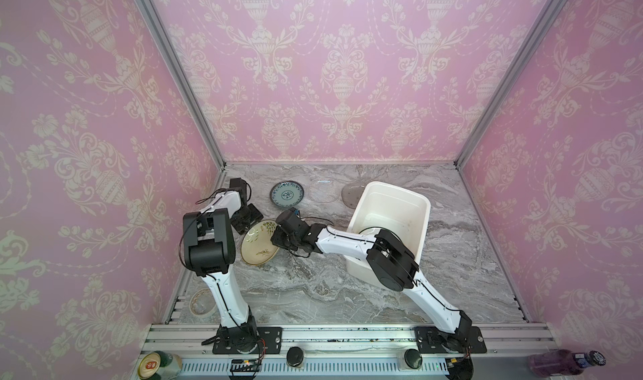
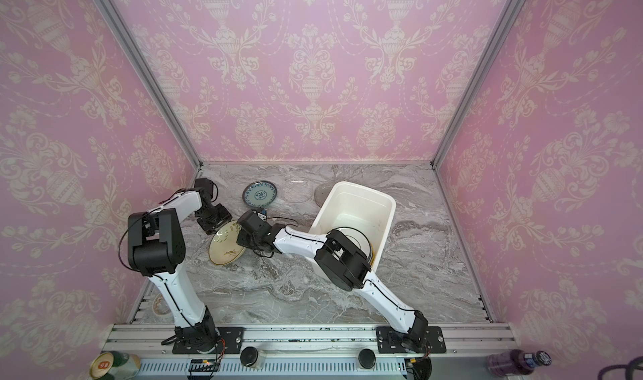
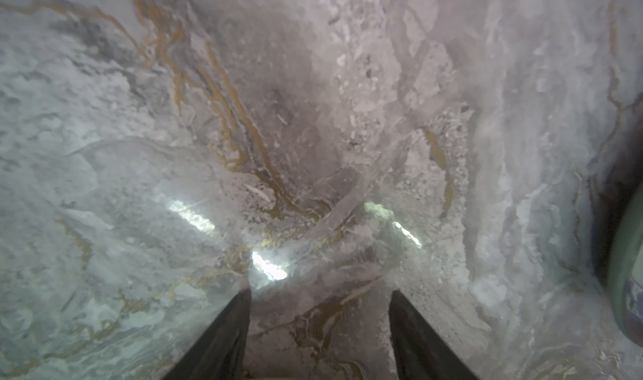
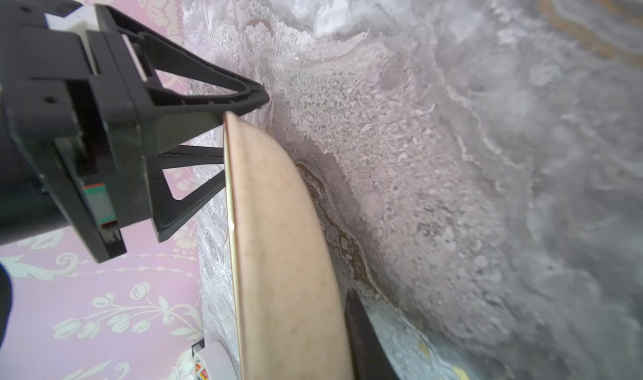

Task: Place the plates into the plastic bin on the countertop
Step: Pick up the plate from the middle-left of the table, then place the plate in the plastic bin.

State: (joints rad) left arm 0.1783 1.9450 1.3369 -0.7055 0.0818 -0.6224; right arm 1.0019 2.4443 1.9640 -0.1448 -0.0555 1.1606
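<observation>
Setting: pink damask wallpaper (image 1: 330, 65) all round, grey marble-patterned table (image 1: 313, 284) underneath.
Right gripper (image 1: 278, 241): clamped on the near rim of the cream floral round plate (image 1: 257, 247), one finger (image 4: 362, 326) tucked under it.
Plate: tipped up off the table, between the two grippers, apart from the bin.
Left gripper (image 3: 320, 293): jaws apart, just beside the plate's far rim.
Bin: deep white plastic bin (image 1: 400, 190), with a dark-rimmed white plate (image 2: 355, 232) already inside.

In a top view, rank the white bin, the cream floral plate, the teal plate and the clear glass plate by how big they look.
1. white bin
2. cream floral plate, though tilted and partly hidden by the right arm
3. teal plate and clear glass plate look about alike, so I won't rank them.
</observation>
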